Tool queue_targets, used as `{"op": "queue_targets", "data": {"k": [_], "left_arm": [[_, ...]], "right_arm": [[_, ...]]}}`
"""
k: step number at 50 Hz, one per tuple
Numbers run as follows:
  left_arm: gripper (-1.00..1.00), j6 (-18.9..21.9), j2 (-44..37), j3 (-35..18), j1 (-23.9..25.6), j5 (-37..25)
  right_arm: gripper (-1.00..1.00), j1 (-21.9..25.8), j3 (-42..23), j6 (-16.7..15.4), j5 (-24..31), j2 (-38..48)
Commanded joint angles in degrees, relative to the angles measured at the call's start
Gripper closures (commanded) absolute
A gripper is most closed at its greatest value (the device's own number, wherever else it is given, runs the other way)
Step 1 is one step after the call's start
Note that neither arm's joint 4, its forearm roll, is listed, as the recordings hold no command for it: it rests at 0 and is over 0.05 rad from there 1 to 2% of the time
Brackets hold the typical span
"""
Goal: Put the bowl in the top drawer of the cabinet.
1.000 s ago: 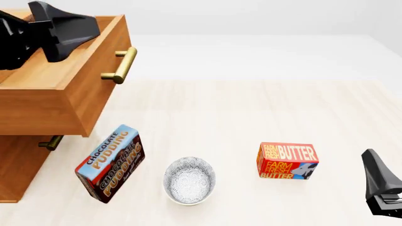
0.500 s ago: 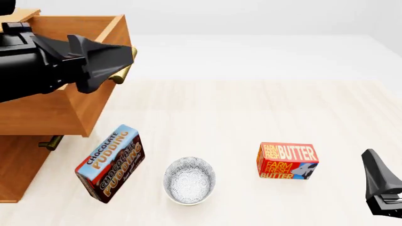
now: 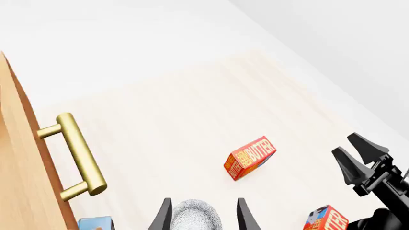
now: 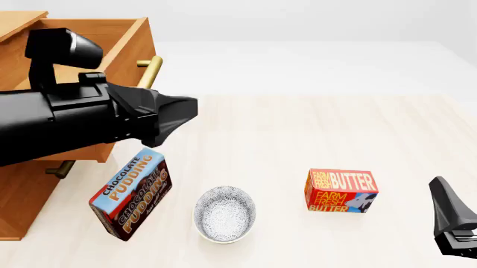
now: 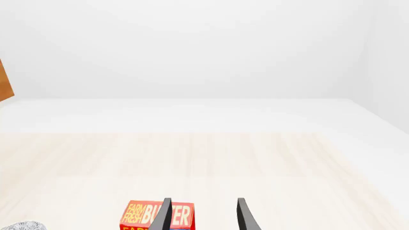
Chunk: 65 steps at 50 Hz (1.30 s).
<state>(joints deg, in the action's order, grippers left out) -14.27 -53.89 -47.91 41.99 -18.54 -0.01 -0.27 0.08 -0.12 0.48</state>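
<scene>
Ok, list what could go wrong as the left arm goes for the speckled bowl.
1. The small white, blue-grey speckled bowl sits close beside the tilted chocolate pudding box; the open left gripper coming down could knock that box.
2. The bowl's round, smooth rim may slip between the fingers.
3. The orange-brown wooden top drawer stands pulled out with its brass bar handle projecting; the lifted bowl or arm might clip it.

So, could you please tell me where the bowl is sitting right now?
In the front view the bowl sits on the table near the front edge, left of centre, between the chocolate pudding box on its left and the butter box on its right.
</scene>
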Motion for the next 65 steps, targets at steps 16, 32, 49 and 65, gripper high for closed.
{"op": "queue_targets", "data": {"k": [16,32,49,65], "left_arm": [[-1.00,-3.35,-7.40,4.54,1.51,6.80],[-1.00,-4.27,-11.69,6.55,0.86,10.31],[-1.00,-5.74,-16.78,8.93,0.73,13.96],[-1.00,-6.28,-20.11,10.36,0.23,16.61]], "right_arm": [[-1.00,0.00,0.03,-0.01,0.01,-0.05],[-1.00,-0.01,0.03,0.00,0.01,-0.06],[-1.00,-0.01,0.03,0.00,0.01,-0.05],[-1.00,0.01,0.03,0.00,0.01,-0.04]]}}
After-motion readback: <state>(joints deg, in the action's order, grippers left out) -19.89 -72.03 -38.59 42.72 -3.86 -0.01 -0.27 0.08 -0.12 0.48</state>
